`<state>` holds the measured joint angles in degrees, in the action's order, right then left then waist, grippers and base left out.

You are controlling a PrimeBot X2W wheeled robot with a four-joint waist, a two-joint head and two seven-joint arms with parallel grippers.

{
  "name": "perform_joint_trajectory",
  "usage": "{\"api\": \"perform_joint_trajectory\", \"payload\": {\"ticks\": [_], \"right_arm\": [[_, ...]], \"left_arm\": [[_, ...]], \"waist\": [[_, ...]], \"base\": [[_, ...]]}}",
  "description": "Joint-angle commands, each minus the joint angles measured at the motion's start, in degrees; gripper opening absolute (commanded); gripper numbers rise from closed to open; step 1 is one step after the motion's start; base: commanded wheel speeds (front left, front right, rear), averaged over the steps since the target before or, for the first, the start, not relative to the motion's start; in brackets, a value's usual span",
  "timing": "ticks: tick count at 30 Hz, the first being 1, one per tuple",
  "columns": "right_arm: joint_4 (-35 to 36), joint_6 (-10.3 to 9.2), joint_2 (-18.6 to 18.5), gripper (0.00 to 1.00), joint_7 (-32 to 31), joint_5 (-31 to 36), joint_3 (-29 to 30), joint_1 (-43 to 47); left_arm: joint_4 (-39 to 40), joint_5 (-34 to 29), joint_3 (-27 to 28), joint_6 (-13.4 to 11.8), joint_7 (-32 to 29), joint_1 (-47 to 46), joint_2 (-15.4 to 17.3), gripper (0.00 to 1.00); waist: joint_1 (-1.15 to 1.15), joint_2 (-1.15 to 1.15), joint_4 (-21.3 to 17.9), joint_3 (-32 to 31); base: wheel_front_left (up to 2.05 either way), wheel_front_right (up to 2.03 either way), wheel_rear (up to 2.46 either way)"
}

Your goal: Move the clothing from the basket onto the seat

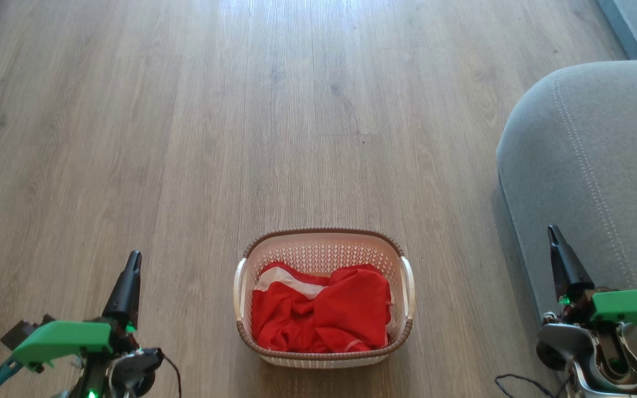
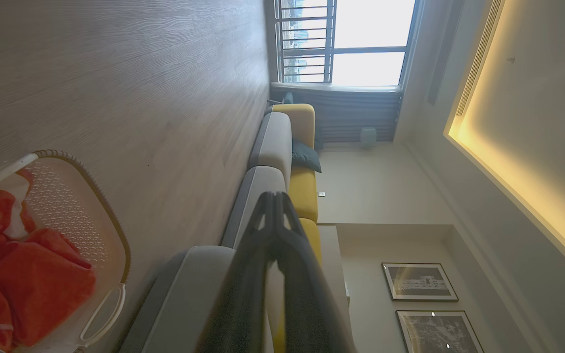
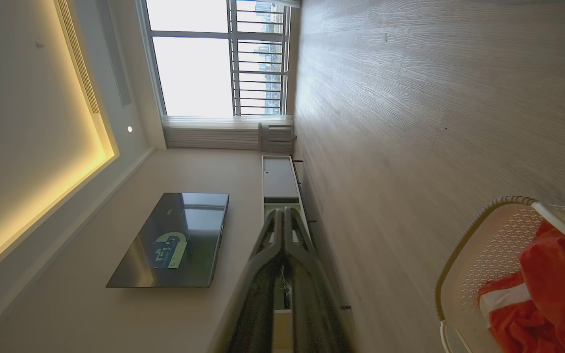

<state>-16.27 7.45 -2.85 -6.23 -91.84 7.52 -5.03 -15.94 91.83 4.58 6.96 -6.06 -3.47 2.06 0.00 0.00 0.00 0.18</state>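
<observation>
On the pale wood-plank floor, the large grey upholstered sofa seat is sitting at three o'clock from the small cream-white perforated plastic basket, which is holding the crumpled bright red clothing (white bands showing). The left gripper at eight o'clock and the right gripper at four are hovering pinched shut, empty.

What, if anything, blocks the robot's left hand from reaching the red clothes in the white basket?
Probably nothing, so yes: the left hand hangs shut beside the cream perforated plastic basket, whose top is open; the bright red fabric clothing lies uncovered inside.
</observation>
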Motion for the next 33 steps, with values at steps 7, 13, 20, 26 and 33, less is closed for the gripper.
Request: {"api": "perform_joint_trajectory", "payload": {"ticks": [7,13,20,26,33], "right_arm": [[2.2,0.03,0.0,0.00,-0.2,-0.3,-1.0,-1.1],[2.2,0.03,0.0,0.00,-0.2,-0.3,-1.0,-1.1],[2.2,0.03,0.0,0.00,-0.2,-0.3,-1.0,-1.1],[2.2,0.03,0.0,0.00,-0.2,-0.3,-1.0,-1.1],[2.2,0.03,0.0,0.00,-0.2,-0.3,-1.0,-1.1]], "left_arm": [[1.9,0.4,1.9,0.5,-0.4,-2.7,0.8,0.00],[1.9,0.4,1.9,0.5,-0.4,-2.7,0.8,0.00],[1.9,0.4,1.9,0.5,-0.4,-2.7,0.8,0.00],[1.9,0.4,1.9,0.5,-0.4,-2.7,0.8,0.00],[1.9,0.4,1.9,0.5,-0.4,-2.7,0.8,0.00]], "waist": [[0.00,0.00,0.0,0.0],[0.00,0.00,0.0,0.0],[0.00,0.00,0.0,0.0],[0.00,0.00,0.0,0.0],[0.00,0.00,0.0,0.0]], "base": [[0.00,0.00,0.00],[0.00,0.00,0.00],[0.00,0.00,0.00],[0.00,0.00,0.00],[0.00,0.00,0.00]]}}
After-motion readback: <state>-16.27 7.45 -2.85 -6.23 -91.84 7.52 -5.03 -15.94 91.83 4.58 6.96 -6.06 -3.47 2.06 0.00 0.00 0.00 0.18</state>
